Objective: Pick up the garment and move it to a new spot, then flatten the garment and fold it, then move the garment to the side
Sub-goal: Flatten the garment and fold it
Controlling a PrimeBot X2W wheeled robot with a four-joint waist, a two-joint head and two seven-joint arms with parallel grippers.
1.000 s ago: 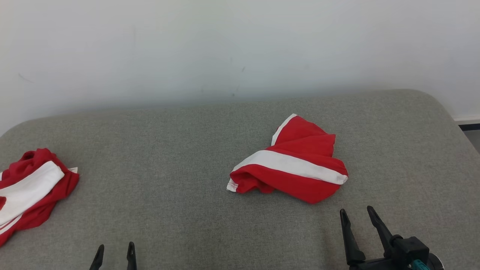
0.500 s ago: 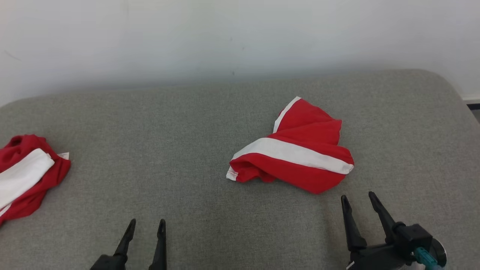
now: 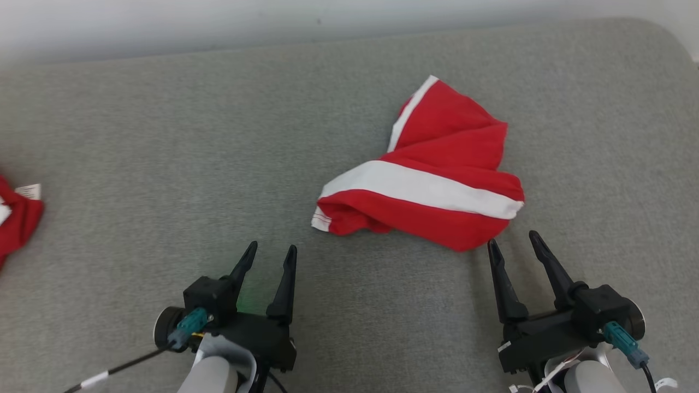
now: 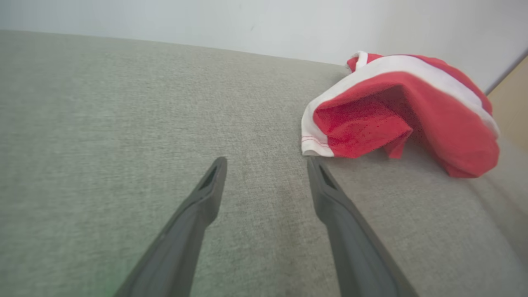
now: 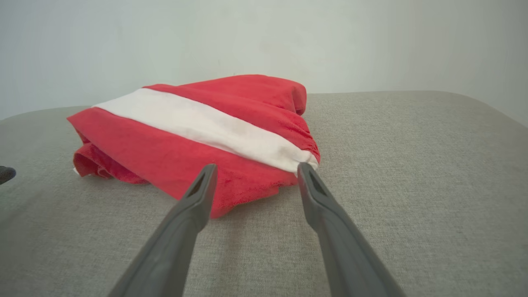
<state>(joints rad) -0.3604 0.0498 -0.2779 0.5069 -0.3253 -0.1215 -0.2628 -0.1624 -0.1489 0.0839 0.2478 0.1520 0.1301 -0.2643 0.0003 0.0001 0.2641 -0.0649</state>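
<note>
Right gripper (image 3: 512, 238): jaws spread wide, nothing between them, fingers pointing away from you over the grey cushion (image 3: 164, 136). The tips stand just short of the near right edge of the red garment (image 3: 431, 185). In the right wrist view that edge sits directly past the two fingers, with the end of the white band (image 3: 415, 188) just beyond the right-hand one. I cannot tell whether the tips are touching cloth or are a hair apart.

Left gripper (image 3: 272, 246): also fully spread and empty. From here the garment lies ahead and off to the right. Its nearest part is the hemmed corner (image 3: 318, 220), near the right-hand finger but clearly apart from it.

Garment: a loose crumpled bundle resting on the cushion, right of centre. Its long axis follows the white band, running across your front from the hemmed corner on the left to the band's end on the right. A red flap trails away toward the wall.

Judgement: the right arm is the nearer one, and a short straight advance should put its jaws over the near edge. The left arm must angle rightward to reach the corner.

A second red-and-white garment (image 3: 16, 224) lies well apart at the far left. Leave it alone.
</note>
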